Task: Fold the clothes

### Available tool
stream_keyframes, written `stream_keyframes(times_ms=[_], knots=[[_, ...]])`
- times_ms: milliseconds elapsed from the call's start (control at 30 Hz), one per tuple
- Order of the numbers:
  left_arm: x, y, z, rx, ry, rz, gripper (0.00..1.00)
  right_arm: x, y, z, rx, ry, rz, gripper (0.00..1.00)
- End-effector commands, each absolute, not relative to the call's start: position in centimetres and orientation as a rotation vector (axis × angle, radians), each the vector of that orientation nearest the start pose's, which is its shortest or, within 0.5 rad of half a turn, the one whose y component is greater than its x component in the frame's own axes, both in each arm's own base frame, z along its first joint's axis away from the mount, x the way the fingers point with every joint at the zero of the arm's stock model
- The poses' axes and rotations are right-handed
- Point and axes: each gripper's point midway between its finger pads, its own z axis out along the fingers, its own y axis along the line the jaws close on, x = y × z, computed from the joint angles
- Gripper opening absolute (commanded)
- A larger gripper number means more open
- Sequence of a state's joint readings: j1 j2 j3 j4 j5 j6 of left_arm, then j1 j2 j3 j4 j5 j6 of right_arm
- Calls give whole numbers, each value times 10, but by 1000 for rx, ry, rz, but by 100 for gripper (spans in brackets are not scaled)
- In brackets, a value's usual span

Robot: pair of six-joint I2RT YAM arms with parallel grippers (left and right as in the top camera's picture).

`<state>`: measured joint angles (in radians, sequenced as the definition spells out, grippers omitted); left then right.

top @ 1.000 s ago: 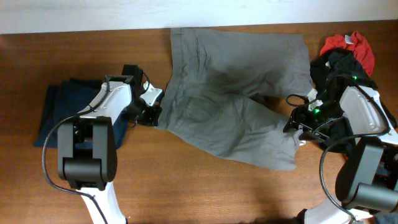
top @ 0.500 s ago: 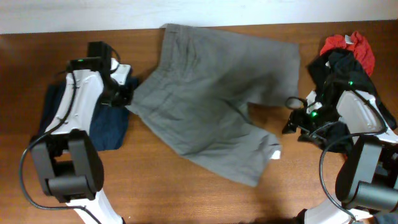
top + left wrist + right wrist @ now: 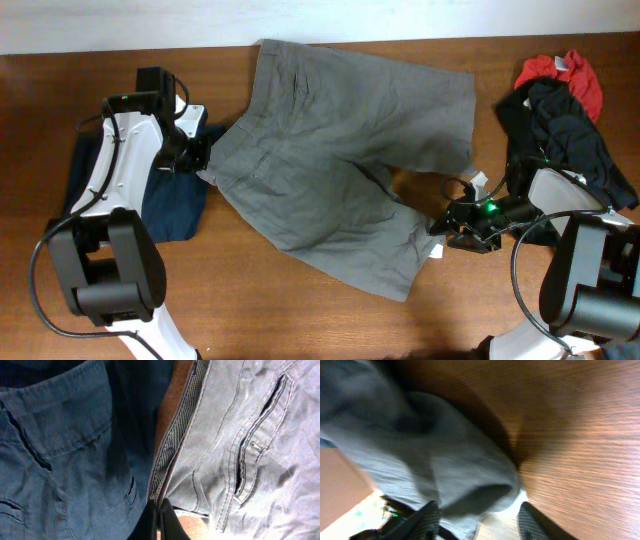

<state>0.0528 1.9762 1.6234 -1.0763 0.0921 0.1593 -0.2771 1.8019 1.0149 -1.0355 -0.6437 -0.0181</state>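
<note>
The clothes, a pair of mid-grey shorts (image 3: 340,150), lie spread from the table's far edge down toward the right front. My left gripper (image 3: 200,157) is shut on the waistband edge at their left corner. In the left wrist view its jaws (image 3: 159,510) pinch the patterned inner waistband, with a back pocket (image 3: 255,445) to the right. My right gripper (image 3: 437,226) sits at the hem of the lower leg. In the blurred right wrist view its fingers (image 3: 427,515) stand apart, with a fold of the grey cloth (image 3: 465,470) between them.
A dark navy garment (image 3: 175,205) lies under and beside my left gripper and fills the left of the left wrist view (image 3: 60,460). Black (image 3: 560,130) and red (image 3: 565,75) garments are heaped at the far right. Bare wood table (image 3: 260,310) runs along the front.
My left gripper has dragged the waistband left, onto the navy garment, and the shorts followed. My right gripper has moved left to the leg hem, its fingers narrowing.
</note>
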Motion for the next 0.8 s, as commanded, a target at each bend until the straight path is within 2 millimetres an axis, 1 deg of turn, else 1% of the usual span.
stream_keyframes(times_ms=[0, 33, 67, 133, 200, 333, 400, 500, 567, 633, 700, 733, 767], knots=[[410, 8, 93, 143, 2973, -97, 0, 270, 46, 48, 510, 2954, 1248, 52], [410, 8, 93, 144, 2974, -97, 0, 270, 47, 49, 510, 2949, 1259, 53], [409, 8, 93, 143, 2977, -98, 0, 268, 49, 49, 505, 2953, 1262, 57], [409, 8, 93, 143, 2977, -98, 0, 268, 51, 46, 503, 2956, 1259, 58], [409, 8, 93, 143, 2977, -98, 0, 268, 54, 40, 512, 2956, 1248, 59], [409, 8, 93, 143, 2978, -98, 0, 274, 59, 27, 507, 2917, 1224, 58], [409, 8, 93, 143, 2978, -98, 0, 274, 64, 22, 545, 2906, 1236, 58], [408, 8, 92, 143, 2984, -99, 0, 266, 77, 25, 547, 2910, 1323, 59], [406, 8, 92, 144, 2989, -99, 0, 258, 81, 26, 542, 2941, 1335, 59], [407, 8, 92, 144, 2988, -99, 0, 258, 82, 25, 518, 2946, 1326, 58], [407, 8, 92, 149, 2987, -99, 0, 264, 80, 24, 495, 2925, 1310, 43], [407, 8, 92, 149, 2987, -99, 0, 269, 80, 23, 487, 2908, 1301, 29], [407, 8, 92, 149, 2987, -99, 0, 275, 79, 22, 484, 2887, 1290, 22]])
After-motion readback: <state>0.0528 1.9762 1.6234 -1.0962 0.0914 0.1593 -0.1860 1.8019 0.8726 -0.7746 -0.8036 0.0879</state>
